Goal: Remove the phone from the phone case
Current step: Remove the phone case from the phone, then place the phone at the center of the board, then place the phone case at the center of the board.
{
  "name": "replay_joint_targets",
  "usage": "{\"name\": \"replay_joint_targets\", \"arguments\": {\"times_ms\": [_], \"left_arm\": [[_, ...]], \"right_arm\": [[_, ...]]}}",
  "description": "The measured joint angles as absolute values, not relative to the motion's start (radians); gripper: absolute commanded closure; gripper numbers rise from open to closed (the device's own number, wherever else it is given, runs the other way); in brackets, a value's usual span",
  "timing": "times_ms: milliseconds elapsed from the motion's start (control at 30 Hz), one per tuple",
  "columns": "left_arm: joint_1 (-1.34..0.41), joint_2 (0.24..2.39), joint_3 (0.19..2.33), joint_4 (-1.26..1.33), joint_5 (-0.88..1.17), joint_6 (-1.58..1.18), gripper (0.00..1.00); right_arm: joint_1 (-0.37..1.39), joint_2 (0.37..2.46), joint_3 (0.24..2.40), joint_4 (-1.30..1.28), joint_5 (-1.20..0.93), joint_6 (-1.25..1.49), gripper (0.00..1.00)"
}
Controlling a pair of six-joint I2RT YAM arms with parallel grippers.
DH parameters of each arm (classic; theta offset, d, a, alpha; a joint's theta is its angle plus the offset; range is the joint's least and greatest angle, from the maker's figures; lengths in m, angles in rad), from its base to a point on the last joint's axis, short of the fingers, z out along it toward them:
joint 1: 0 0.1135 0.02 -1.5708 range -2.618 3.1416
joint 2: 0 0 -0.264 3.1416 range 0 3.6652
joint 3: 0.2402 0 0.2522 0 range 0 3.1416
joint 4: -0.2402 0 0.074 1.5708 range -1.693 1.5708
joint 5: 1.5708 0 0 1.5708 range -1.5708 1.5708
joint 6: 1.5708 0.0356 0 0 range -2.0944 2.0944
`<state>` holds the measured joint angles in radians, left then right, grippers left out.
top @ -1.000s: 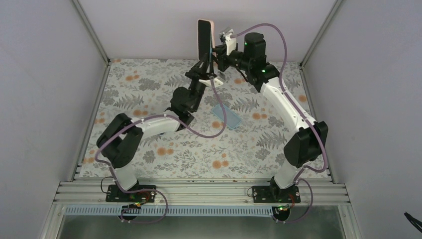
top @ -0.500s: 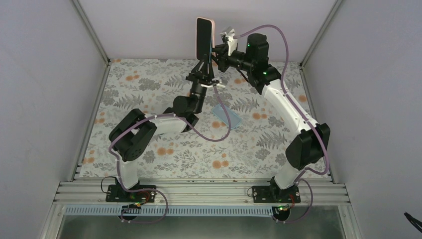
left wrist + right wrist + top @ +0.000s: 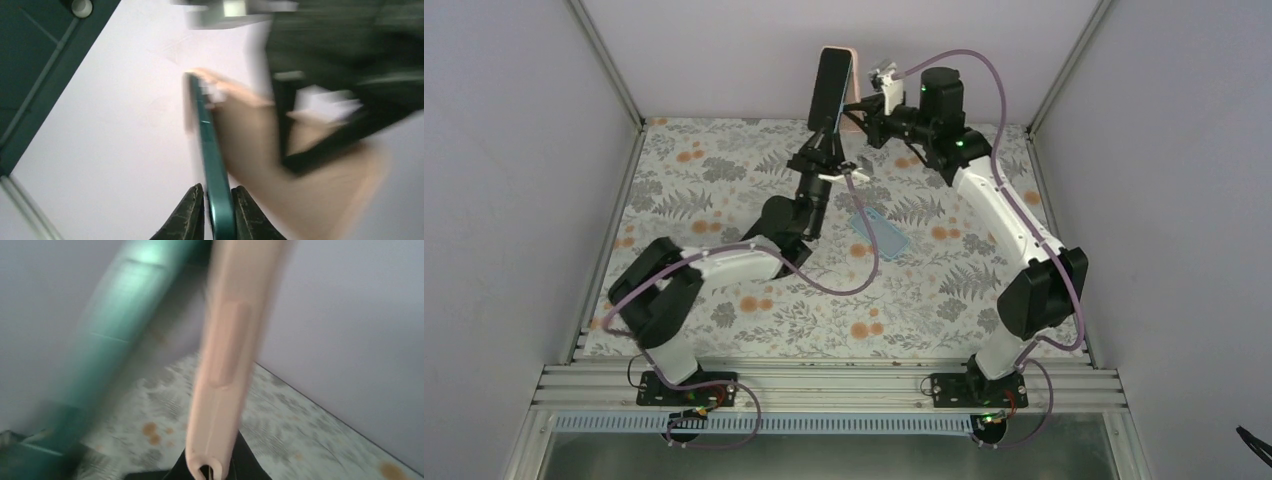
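Left gripper (image 3: 215, 200) pinches phone (image 3: 207, 135) edge, right gripper (image 3: 205, 470) clamps phone case (image 3: 225, 355); phone sits just left of case, splayed off low, apparently touching up top, so I'd pull straight apart, no twist.

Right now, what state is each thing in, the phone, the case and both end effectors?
Phone: aloft, tilted, partly peeled out.
Phone case: aloft, gaping away from the phone.
Left end effector: shut on the phone.
Right end effector: shut on the phone case.
Light blue rectangle: lying flat, untouched.
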<state>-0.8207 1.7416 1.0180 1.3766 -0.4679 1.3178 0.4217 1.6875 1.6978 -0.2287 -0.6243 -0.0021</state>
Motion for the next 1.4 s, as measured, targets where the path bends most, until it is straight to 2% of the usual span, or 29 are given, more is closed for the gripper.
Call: {"name": "replay_joint_targets", "arguments": {"times_ms": [167, 333, 533, 667, 833, 1067, 1267, 1400], "left_arm": [[-0.832, 1.524, 0.92, 1.134, -0.479, 1.273, 0.98], [-0.851, 1.405, 0.878, 0.932, -0.506, 1.217, 0.98], [-0.812, 1.248, 0.66, 0.856, -0.53, 1.232, 0.98], [-0.693, 1.186, 0.47, 0.792, -0.533, 1.271, 0.98], [-0.429, 1.131, 0.328, 0.731, -0.509, 1.287, 0.98], [-0.26, 1.207, 0.163, 0.817, -0.463, 1.313, 0.98], [-0.176, 1.347, 0.092, 0.911, -0.406, 1.325, 0.98], [-0.146, 1.377, 0.09, 0.918, -0.384, 1.327, 0.98]], "right_arm": [[0.31, 1.74, 1.719, -0.341, -0.579, -0.113, 0.97], [0.253, 1.784, 1.739, -0.505, -0.54, -0.197, 0.97], [0.215, 1.817, 1.72, -0.682, -0.559, -0.295, 0.97], [0.201, 1.794, 1.617, -0.773, -0.559, -0.361, 0.97], [0.133, 1.782, 1.476, -0.894, -0.565, -0.445, 0.97], [-0.058, 1.776, 1.309, -0.939, -0.564, -0.519, 0.96], [-0.081, 1.805, 1.264, -0.947, -0.563, -0.54, 0.96], [-0.087, 1.815, 1.261, -0.953, -0.549, -0.547, 0.79]]}}
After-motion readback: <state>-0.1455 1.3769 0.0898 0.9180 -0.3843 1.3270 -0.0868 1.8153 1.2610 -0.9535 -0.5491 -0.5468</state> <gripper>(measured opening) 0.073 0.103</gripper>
